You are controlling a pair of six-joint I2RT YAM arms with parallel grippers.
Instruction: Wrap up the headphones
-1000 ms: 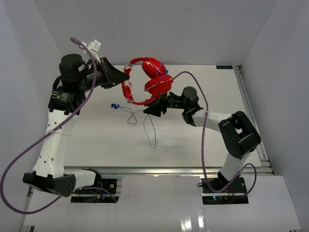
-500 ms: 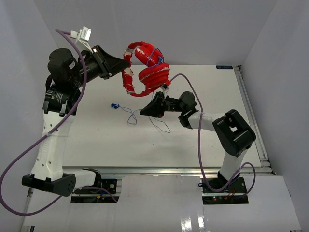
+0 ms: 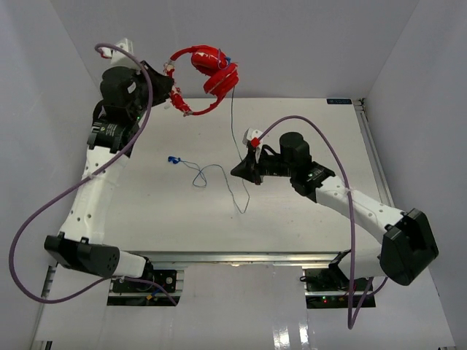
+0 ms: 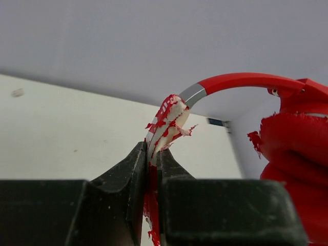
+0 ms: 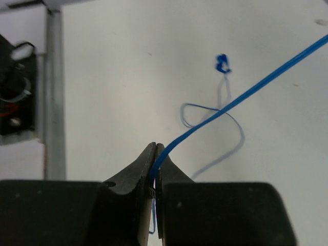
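The red headphones (image 3: 211,73) hang in the air at the table's far edge. My left gripper (image 3: 175,98) is shut on the worn, flaking middle of their headband (image 4: 166,125); the red earcups (image 4: 297,148) show at the right of the left wrist view. The thin blue cord (image 3: 233,124) drops from the earcups to my right gripper (image 3: 241,169), which is shut on it (image 5: 205,123). Past the grip the cord loops over the table (image 3: 211,175) and ends in the blue plug (image 3: 173,159), also seen in the right wrist view (image 5: 222,63).
White walls (image 3: 292,44) stand close behind and beside the white table (image 3: 306,226). A metal rail (image 3: 368,146) runs along the table's right edge. Thick purple robot cables (image 3: 44,211) arc beside both arms.
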